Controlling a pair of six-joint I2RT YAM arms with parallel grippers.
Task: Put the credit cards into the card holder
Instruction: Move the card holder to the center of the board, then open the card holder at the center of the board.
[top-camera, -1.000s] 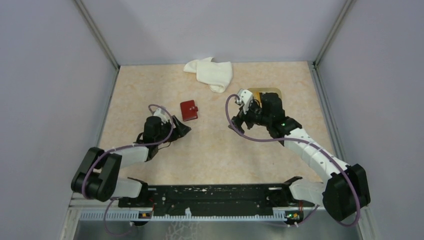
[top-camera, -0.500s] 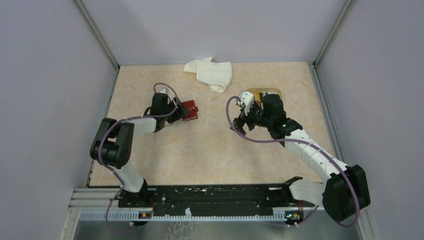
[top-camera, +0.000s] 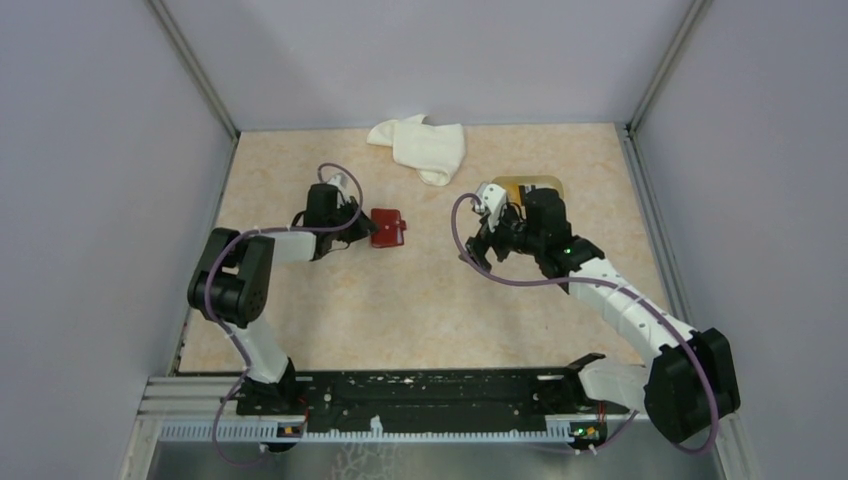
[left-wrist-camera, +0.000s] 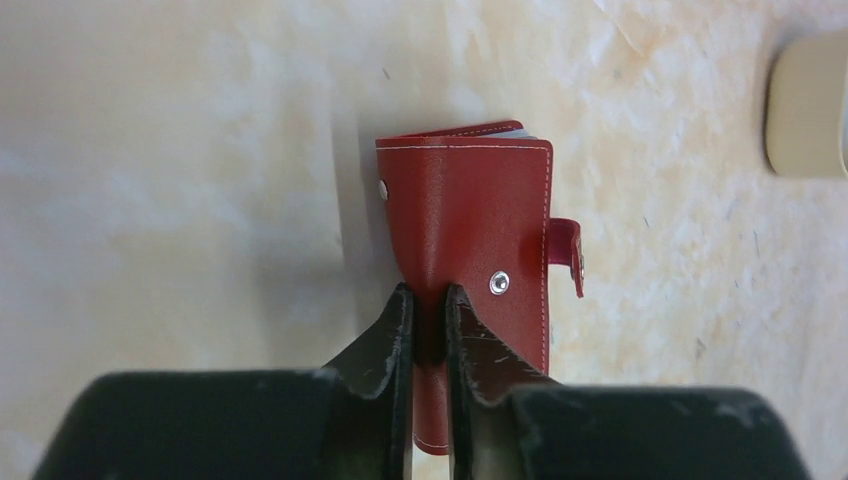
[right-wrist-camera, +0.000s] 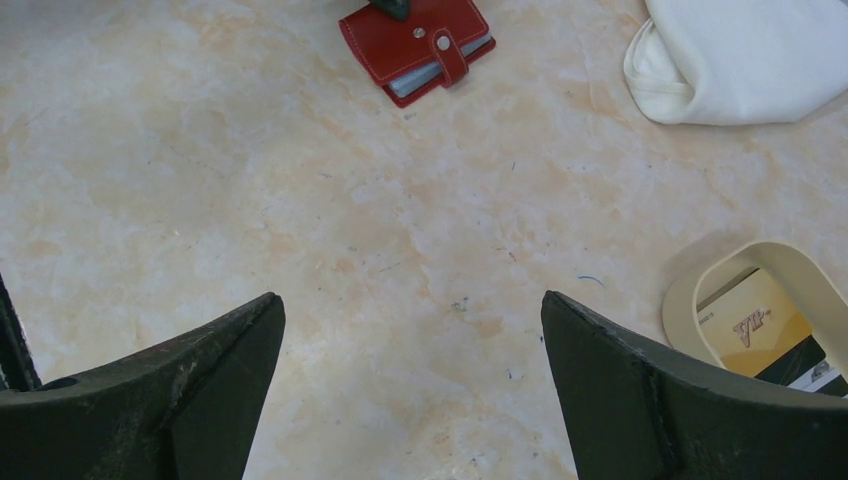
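Left gripper (left-wrist-camera: 428, 300): fingers nearly together, pinched on the near end of the small dark red leather-like folding card holder (left-wrist-camera: 470, 220). Only a thin dark gap shows between them.

The card holder (top-camera: 388, 227) lies flat on the beige marbled table (top-camera: 420, 300), left of centre, just off the tip of the left arm. The cover is folded over. Blue-grey card edges (right-wrist-camera: 432, 76) show at the open side. The snap tab (left-wrist-camera: 568, 258) sticks out past the edge on the side away from the spine. A metal stud (left-wrist-camera: 498, 283) sits on the cover near the fingers. Can't tell whether the tab is fastened.

Right gripper (right-wrist-camera: 410, 305): jaws spread wide, holding nothing, above bare table. It is well apart from the card holder (right-wrist-camera: 415, 45), which sits at the top of the right wrist view.

A beige rounded-rectangle tray (top-camera: 530, 185) sits on the table just beyond the right wrist, partly hidden by it from above. In the right wrist view its rim (right-wrist-camera: 790, 255) is at the lower right. A yellow credit card (right-wrist-camera: 755, 325) printed "VIP" lies inside, with a dark card and a white one partly under it.

A crumpled white cloth (top-camera: 425, 148) lies at the far edge, apart from holder and tray.
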